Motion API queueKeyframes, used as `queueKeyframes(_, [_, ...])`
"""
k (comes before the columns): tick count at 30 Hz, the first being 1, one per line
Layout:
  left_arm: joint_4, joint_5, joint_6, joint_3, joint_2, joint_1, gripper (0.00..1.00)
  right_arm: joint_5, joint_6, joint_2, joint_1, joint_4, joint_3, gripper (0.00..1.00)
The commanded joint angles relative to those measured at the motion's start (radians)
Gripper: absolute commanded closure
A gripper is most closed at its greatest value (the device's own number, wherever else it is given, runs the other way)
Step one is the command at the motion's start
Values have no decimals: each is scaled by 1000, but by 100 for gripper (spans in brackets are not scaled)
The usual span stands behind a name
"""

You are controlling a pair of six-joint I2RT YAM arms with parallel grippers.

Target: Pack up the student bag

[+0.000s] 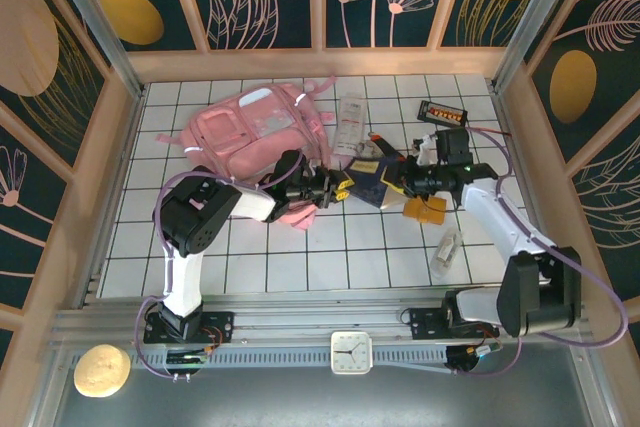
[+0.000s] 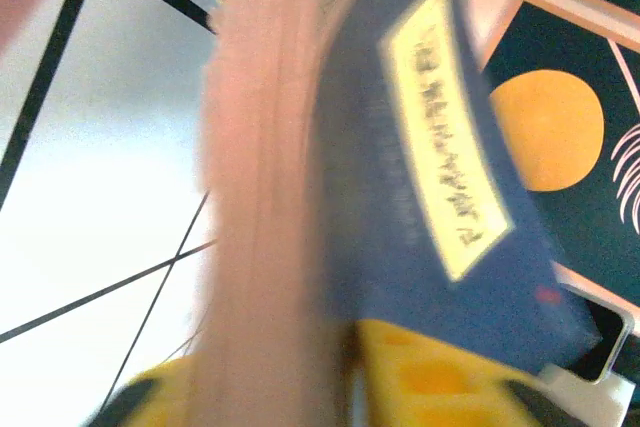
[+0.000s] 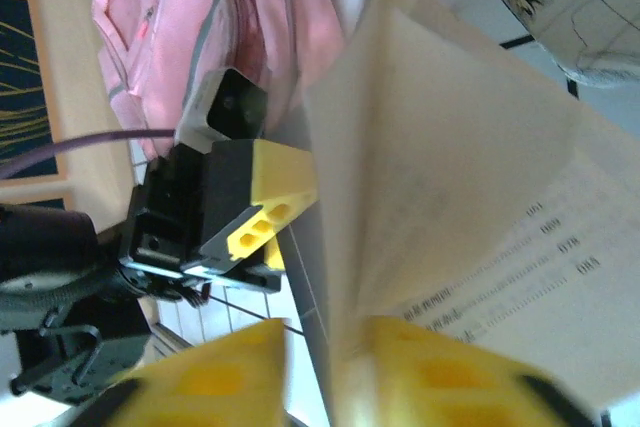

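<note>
The left gripper (image 1: pixel 338 190) and the right gripper (image 1: pixel 396 183) are each pinching one side of the blue book (image 1: pixel 372 187). The pink bag (image 1: pixel 250 127) is lying just behind the left gripper.

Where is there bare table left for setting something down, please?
Free: the near tiles between the left arm and right arm, and the strip between the left arm and the side wall. Crowded: centre and right, around the student bag, book, clear pouch and orange item.
</note>
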Motion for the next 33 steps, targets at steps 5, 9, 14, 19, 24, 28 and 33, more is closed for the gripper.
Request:
queueKeyframes(5, [-108, -2, 62, 26, -44, 8, 100, 78, -91, -123, -79, -210, 16, 35])
queueKeyframes(9, [-581, 36, 464, 287, -113, 34, 100, 116, -118, -127, -130, -280, 127, 26])
queueKeyframes(14, [-1232, 25, 1094, 738, -123, 57, 100, 109, -153, -93, -160, -300, 270, 1])
queueKeyframes(19, [-1326, 237, 1354, 751, -195, 148, 100, -121, -162, -41, -159, -174, 344, 1])
queueKeyframes(24, [-925, 525, 1145, 502, -349, 237, 100, -259, -222, 23, -146, -145, 429, 1])
queueKeyframes(28, [-797, 605, 1079, 436, -391, 238, 100, -382, -216, 67, -87, -64, 416, 1])
queueKeyframes(33, [-703, 640, 1013, 374, -433, 238, 100, -411, -213, 130, 64, 36, 408, 1])
